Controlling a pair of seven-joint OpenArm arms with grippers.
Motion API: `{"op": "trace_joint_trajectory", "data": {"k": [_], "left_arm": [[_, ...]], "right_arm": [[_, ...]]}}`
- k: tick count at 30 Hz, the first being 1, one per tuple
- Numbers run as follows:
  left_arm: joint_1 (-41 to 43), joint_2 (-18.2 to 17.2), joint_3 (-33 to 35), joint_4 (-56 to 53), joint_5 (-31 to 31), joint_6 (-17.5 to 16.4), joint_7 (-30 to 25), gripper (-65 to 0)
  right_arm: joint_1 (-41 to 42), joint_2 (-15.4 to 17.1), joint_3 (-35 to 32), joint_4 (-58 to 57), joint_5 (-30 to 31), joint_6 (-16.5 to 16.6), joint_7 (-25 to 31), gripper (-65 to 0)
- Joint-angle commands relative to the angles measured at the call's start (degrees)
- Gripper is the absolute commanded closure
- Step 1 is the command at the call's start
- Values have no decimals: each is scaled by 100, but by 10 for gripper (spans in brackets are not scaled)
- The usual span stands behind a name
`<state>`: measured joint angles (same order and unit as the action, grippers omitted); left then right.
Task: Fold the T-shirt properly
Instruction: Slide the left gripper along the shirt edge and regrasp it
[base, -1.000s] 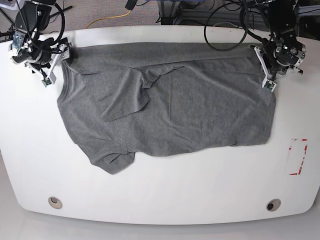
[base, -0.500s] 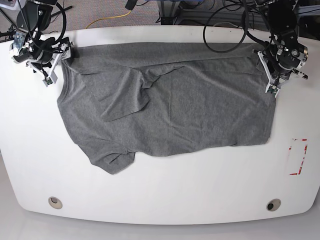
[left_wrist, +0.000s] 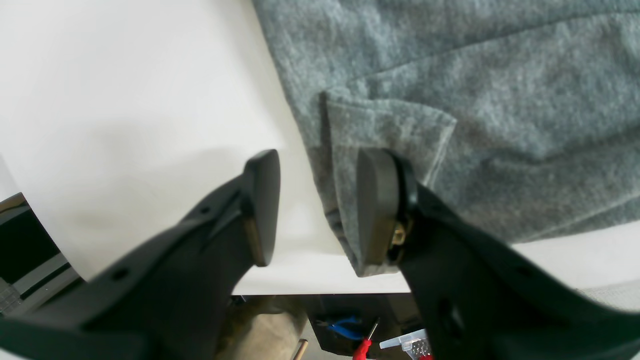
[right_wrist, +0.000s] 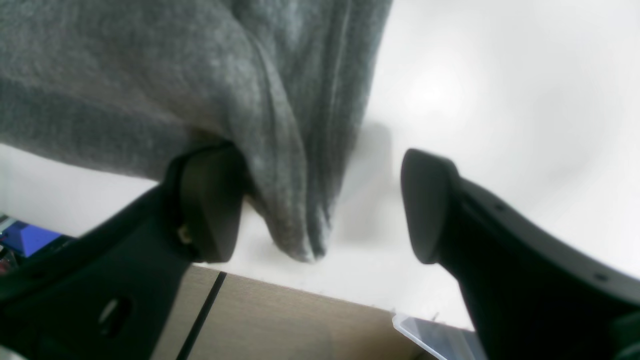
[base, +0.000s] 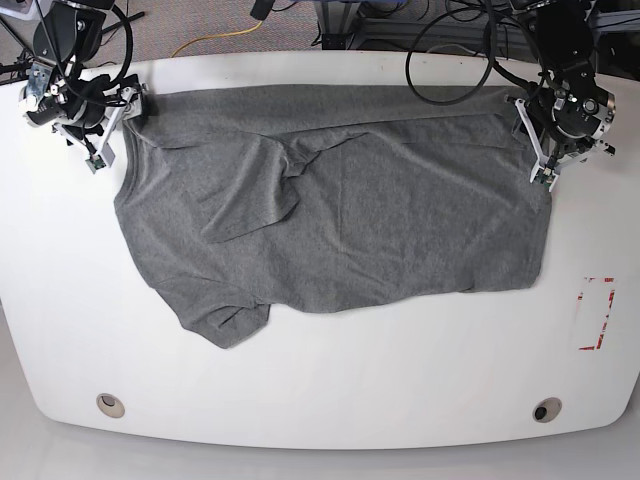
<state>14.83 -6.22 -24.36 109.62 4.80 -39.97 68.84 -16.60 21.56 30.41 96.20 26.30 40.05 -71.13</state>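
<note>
The grey T-shirt lies spread across the white table, with a sleeve folded in over its middle and another corner bunched at the front left. In the base view my left gripper is at the shirt's far right corner. Its wrist view shows the left gripper open, the hem corner of the T-shirt lying loose beside one pad. My right gripper is at the far left corner. There the right gripper is open wide, a fold of the T-shirt draped against one finger.
A red-marked rectangle sits near the table's right edge. Two round grommets are set near the front edge. Cables trail behind the back edge, which runs close under both grippers.
My left gripper has opened and let go of the shirt's far right corner, after shifting slightly toward the front. The right gripper stays open and has barely moved.
</note>
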Motion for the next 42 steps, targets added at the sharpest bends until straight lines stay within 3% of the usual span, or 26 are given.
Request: {"op": "trace_joint_trajectory", "data": {"k": [1,20,25,42], "left_arm": [[-19,-33,260,128,-9,-3,-40,-237],[148,-86,884,268,8,-3,-49,-242],[262,-306,1341,189,-1,-3,-49,-242],[236,-490,981,5,-1,-3,-57,-242]], "right_arm": [[38,99,49,81,46,-5,23,-471],[117,-59,49,72,11,-5,23,-471],[117,-59,49,63,11,-5,23,-471],[117,-59,49,63,20,-5,23,-471]]}}
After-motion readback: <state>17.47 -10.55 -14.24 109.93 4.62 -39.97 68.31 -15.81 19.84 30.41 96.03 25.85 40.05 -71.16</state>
